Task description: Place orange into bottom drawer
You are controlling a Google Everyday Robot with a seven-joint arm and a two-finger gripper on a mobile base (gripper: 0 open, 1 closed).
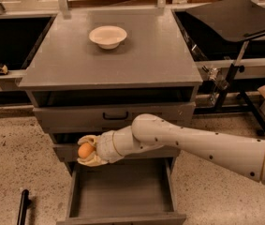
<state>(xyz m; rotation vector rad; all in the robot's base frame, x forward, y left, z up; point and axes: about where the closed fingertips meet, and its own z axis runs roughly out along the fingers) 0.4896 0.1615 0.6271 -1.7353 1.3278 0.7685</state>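
Bowl is being borne on the cabinet top, toward the rear, left of centre. Bottom drawer is being seen pulled out forward, below the two upper drawers. Gripper is being seen before the middle drawer's left end, above the bottom drawer's rear left corner. Orange is being held within it. Arm is being seen entering from the right. Stand is being seen right of the cabinet.

The open bottom drawer lies unobstructed below the pincer (gripping the orange, before the middle drawer).
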